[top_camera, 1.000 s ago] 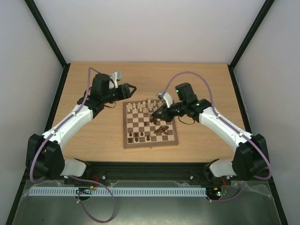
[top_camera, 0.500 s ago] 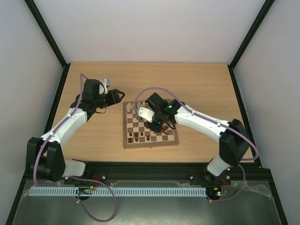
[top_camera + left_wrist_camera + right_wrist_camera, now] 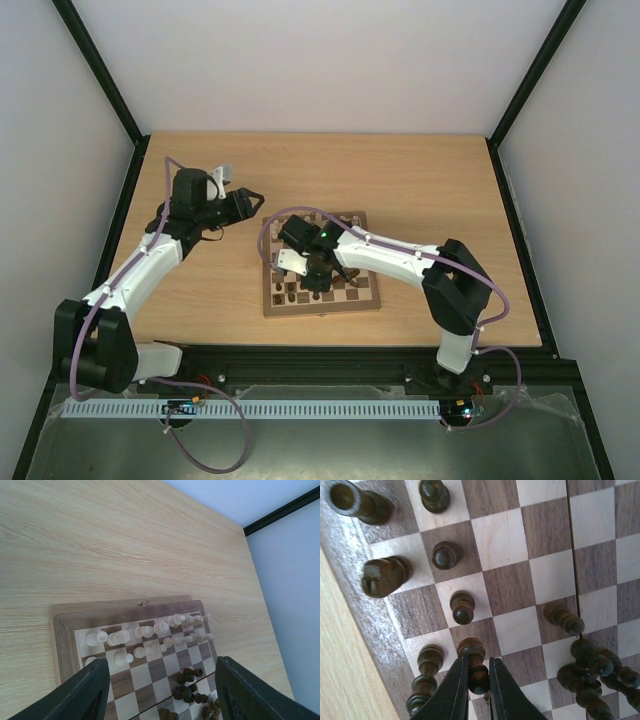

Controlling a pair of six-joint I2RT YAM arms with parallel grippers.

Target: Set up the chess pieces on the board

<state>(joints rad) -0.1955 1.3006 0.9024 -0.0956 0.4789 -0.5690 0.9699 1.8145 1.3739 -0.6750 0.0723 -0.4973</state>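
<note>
- Brown-bordered board (image 3: 320, 310) mid-table; right gripper (image 3: 312, 277) low over its near-left squares, left gripper (image 3: 258, 200) off the far-left corner.
- Left wrist: jaws wide, empty; cream pieces (image 3: 145, 632) ranked on far rows.
- Right wrist: jaws pinched on dark piece (image 3: 472, 650). Placing step, I judge; next, seat it upright, then release.

Checks on the board (image 3: 64, 640) and the pieces (image 3: 145, 631) are brown or cream.

The bench (image 3: 125, 540) is pale wood-grain, matt and smooth. The board (image 3: 362, 615) is wood with a faint sheen on its brown border. The dark chess pieces (image 3: 385, 576) are turned wood, polished (light glints off them). The left gripper (image 3: 159, 692) has matt dark plastic fingers (image 3: 87, 692).
</note>
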